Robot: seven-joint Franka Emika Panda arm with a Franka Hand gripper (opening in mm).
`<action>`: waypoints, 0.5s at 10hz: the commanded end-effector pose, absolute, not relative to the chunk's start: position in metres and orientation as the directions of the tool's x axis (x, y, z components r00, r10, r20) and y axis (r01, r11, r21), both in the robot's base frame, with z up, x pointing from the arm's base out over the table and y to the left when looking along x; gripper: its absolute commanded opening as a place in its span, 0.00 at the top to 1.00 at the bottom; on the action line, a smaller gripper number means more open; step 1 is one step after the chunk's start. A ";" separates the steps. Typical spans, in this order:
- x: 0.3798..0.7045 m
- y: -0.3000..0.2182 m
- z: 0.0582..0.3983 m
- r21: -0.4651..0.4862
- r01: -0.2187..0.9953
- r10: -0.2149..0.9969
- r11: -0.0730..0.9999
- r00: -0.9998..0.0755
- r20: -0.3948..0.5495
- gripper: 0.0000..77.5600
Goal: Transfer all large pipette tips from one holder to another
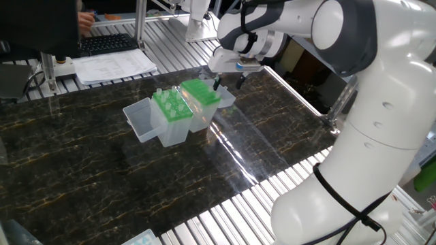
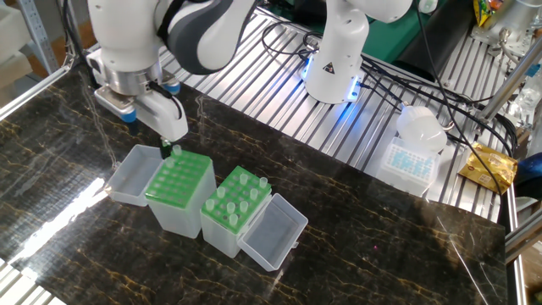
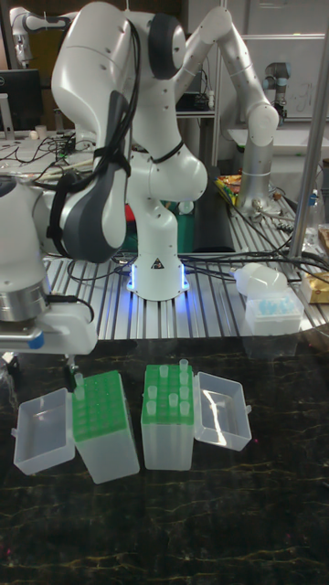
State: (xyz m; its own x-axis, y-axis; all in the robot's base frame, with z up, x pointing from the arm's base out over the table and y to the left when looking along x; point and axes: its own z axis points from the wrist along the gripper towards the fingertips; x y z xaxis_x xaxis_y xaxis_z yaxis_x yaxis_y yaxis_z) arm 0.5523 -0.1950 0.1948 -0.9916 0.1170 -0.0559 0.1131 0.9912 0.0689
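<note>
Two clear plastic boxes with green perforated rack plates are sitting side by side on the dark marbled worktop point(image 2: 381, 246), lids flipped open. The large clear tapered pipette tips point(image 2: 238, 191) are standing in the box point(image 2: 233, 212) farther from the arm. One more tip point(image 3: 79, 377) is poking up at the back corner of the other box point(image 2: 179, 191), right under the end effector point(image 2: 172, 146); it's not gripping it.

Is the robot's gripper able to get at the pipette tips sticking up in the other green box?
Probably yes. The gripper hovers over the neighbouring box, and the large pipette tips stand uncovered beside it, that box's lid folded open away from the arm.
</note>
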 end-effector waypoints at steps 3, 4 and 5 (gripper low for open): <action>0.545 -0.179 0.201 0.081 0.157 0.161 0.984 -0.986 -0.048 0.00; 0.544 -0.176 0.201 0.076 0.164 0.168 0.983 -0.984 -0.049 0.00; 0.544 -0.175 0.201 0.075 0.168 0.172 0.983 -0.984 -0.048 0.00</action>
